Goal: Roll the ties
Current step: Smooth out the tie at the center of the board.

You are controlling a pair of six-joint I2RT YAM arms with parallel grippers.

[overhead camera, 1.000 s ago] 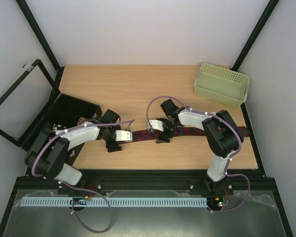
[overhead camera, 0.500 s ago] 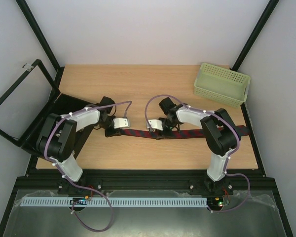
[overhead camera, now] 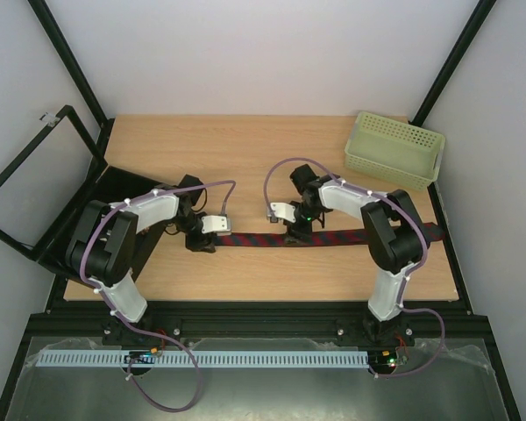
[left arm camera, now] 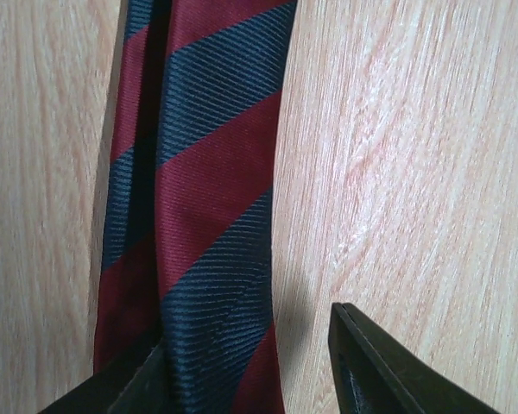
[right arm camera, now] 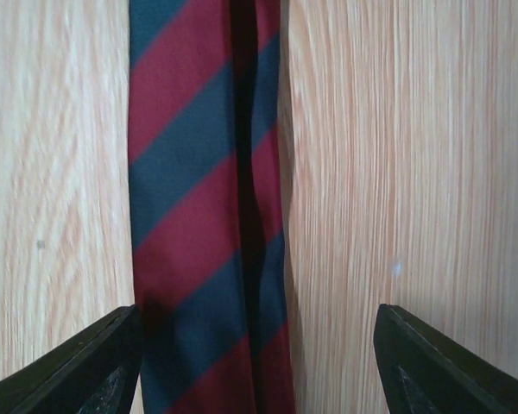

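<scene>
Black-jointed white arms (overhead camera: 153,209) carry lilac cables (overhead camera: 212,184); wedge-shaped fingers (left arm camera: 388,371) are black.

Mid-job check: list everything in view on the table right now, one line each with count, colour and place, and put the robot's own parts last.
tie: one, dark red with navy diagonal stripes, lying flat and unrolled across the near half of the table, reaching to its right edge
basket: one, pale green, perforated, far right corner
box: one, black, left edge of the table, partly behind the left arm
table: one, light wood
left arm: one, white and black, jaws apart with the tie's left end between them
right arm: one, white and black, jaws wide apart astride the tie, further right along it
</scene>
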